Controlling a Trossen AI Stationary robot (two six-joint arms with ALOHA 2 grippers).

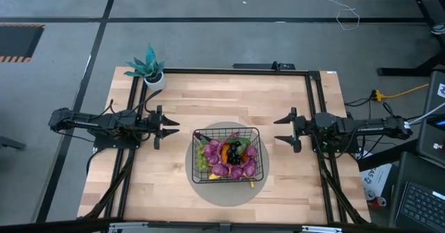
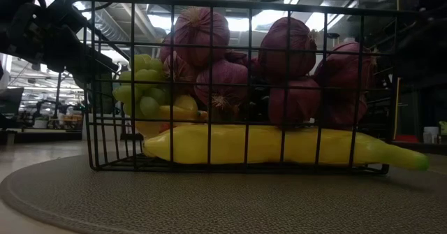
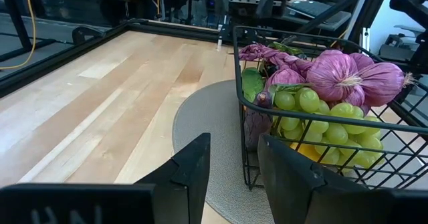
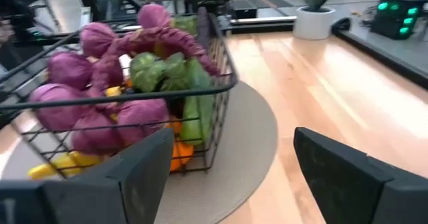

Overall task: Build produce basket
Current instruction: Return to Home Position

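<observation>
- The yellow banana point(image 2: 279, 147) lies flat along the near floor of the basket point(image 1: 195, 156). Its long axis runs left to right in the low view, and its greenish tip pokes through the mesh toward the frame's right edge.
- The basket sits open side up on a round grey mat point(image 1: 208, 190), at lower centre of the high view on the counter point(image 1: 139, 184). It is turned slightly off square with the counter's edges.
- The produce fills it: purple garlic bulbs point(image 2: 201, 26) are heaped on top, and green grapes point(image 2: 140, 87) press against the left wall in the low view.
- The left claw point(image 1: 167, 127) hangs left of the basket, fingers apart and empty, close to the wire but not touching it.
- The right claw point(image 1: 284, 130) hangs right of the basket, also spread and empty.
- Loading looks finished, so the step in hand is likely the retreat to rest. Done well, the 2 arms would draw straight outward, away from the mesh. The claws should stay clear of the rim so nothing snags or shifts the basket.
- A teal potted plant point(image 1: 148, 67) stands at the counter's upper left corner, well apart from everything.
</observation>
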